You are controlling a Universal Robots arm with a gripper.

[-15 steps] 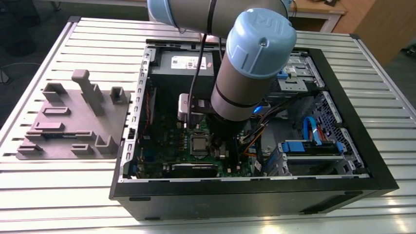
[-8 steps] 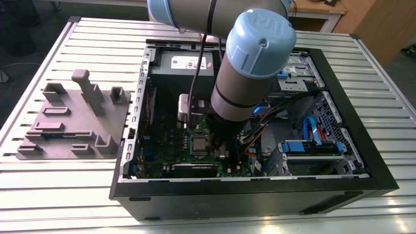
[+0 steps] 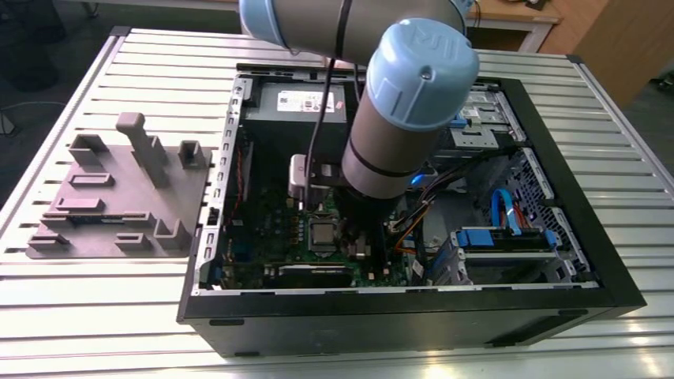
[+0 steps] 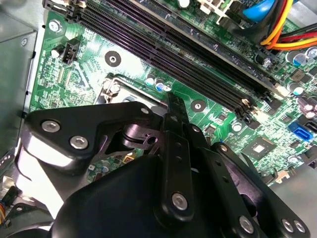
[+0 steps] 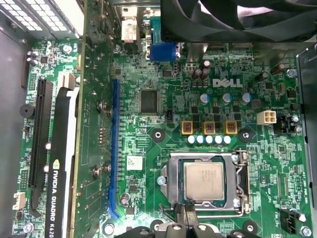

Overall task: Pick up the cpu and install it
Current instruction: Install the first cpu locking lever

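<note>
Hovering inside the open computer case (image 3: pixel 589 268), low over the motherboard (image 5: pixel 198 84).

Item: gripper (image 5: pixel 185 220). Its black linkage crowds the second wrist view, and its fingertips show in the first wrist view just at the near edge of the socket frame. The fingers are closed. I see nothing held between them.

Item: cpu (image 5: pixel 203 179). Dull silver-grey square, lying flat and square inside its socket (image 5: pixel 171 183) on the motherboard, not in my grasp. In the exterior view the same chip (image 3: pixel 319 232) sits just beside my wrist, towards that view's left.

Item: socket. Metal frame surrounds the chip on all sides; the chip looks level within it. Whether the frame is latched down over it I cannot tell.

Item: grey parts tray (image 3: pixel 116 197). Rests on the slatted table (image 3: pixel 95 316), outside the case, at the exterior view's left. I see no chip on it.

Progress, as I judge it: picking up is done and the chip is placed in its seat. Remaining, as far as shown, is only confirming the seating and clearing my fingers from the socket edge.
</note>
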